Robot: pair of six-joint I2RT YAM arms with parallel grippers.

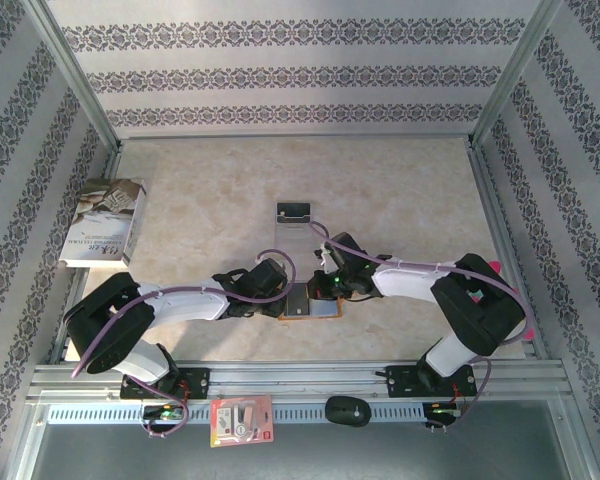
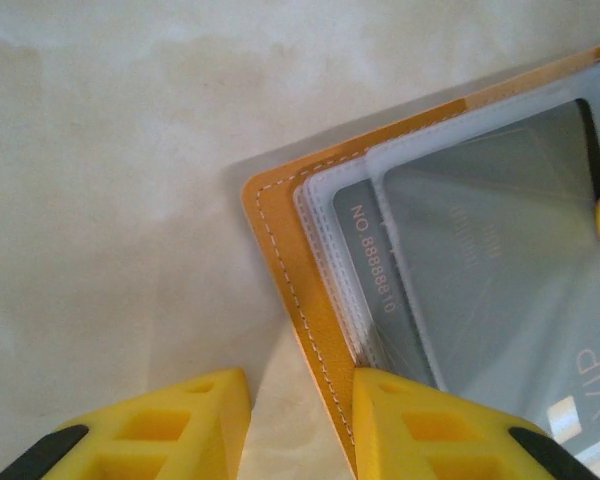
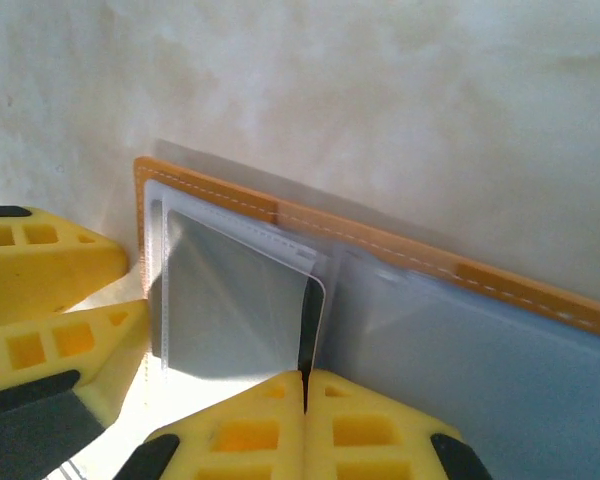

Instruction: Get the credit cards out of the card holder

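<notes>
- Where the near rail runs in front of the arm bases, a red-and-white packet (image 1: 242, 420) lies flat. A black oval object (image 1: 347, 410) sits just to its right.
- Past the rail, both arms reach inward and meet over the card holder (image 1: 310, 308). It lies open on the counter (image 1: 410, 180), near the front edge, between the two arms.
- On the holder's left end, the left pincer (image 2: 300, 388) is spread. One finger (image 2: 450, 430) bears on the orange stitched border; the other rests on bare counter just beside it. The holder's edge and bare counter show in the gap.
- Holder interior: stacked clear sleeves over grey-blue. A grey card (image 2: 375, 265) printed "NO.8888810" sits inside one sleeve. A second card (image 2: 500, 250) marked "VIP" lies in the sleeve on top.
- From the other side, the right pincer (image 3: 305, 390) has its fingers pressed together, pinching the thin dark card edge (image 3: 310, 320) that runs down into their seam. Cannot tell whether sleeve plastic is caught with it.
- Farther out, a black card (image 1: 294, 211) with a pale mark lies at the far end of a clear plastic strip that reaches down to the holder.
- Far left, a book (image 1: 105, 222) lies near the side wall.
- Beyond, patterned wall panels (image 1: 300, 75) close off the back.
</notes>
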